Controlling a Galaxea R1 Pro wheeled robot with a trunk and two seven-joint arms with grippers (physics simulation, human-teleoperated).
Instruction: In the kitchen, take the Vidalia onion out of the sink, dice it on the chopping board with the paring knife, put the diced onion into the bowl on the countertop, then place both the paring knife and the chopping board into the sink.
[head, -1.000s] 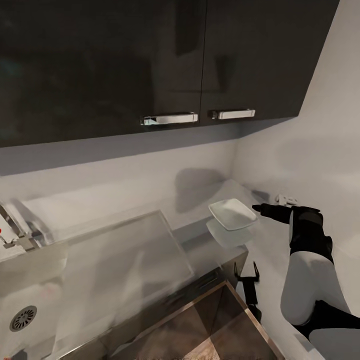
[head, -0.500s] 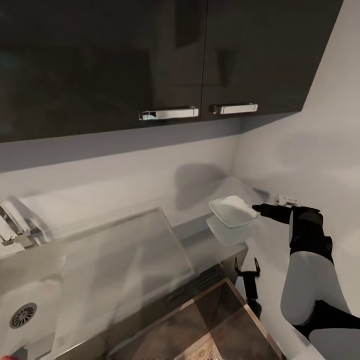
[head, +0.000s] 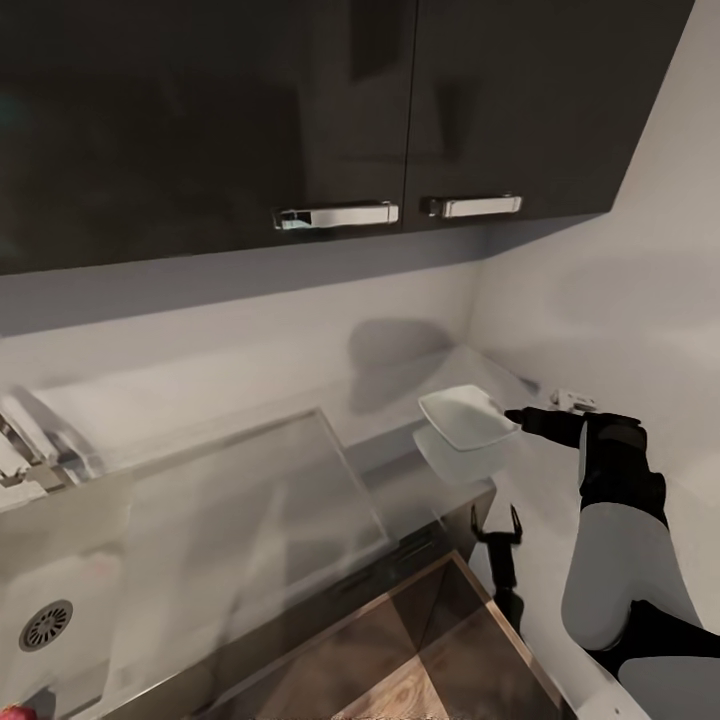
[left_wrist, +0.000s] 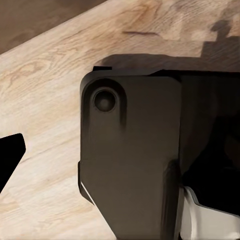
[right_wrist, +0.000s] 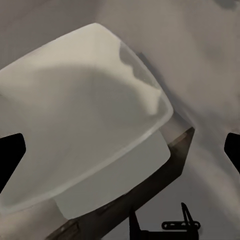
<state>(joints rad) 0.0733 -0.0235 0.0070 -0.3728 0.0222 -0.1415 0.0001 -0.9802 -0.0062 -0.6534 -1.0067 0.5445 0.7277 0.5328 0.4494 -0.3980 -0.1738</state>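
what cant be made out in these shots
- Sink, head view: cut off by the left and bottom edges; whether an onion lies in it cannot be told.
- Right gripper, head view: its tip meets the bowl; grip unclear.
- Left wrist view: a dark robot part blocks what lies beyond.

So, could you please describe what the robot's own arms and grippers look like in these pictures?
The right arm has a smooth white shell between black joint housings, with a black, ribbed-looking wrist section narrowing to the black right gripper. Of the left gripper, only a black fingertip shows. No cables or markings are visible.
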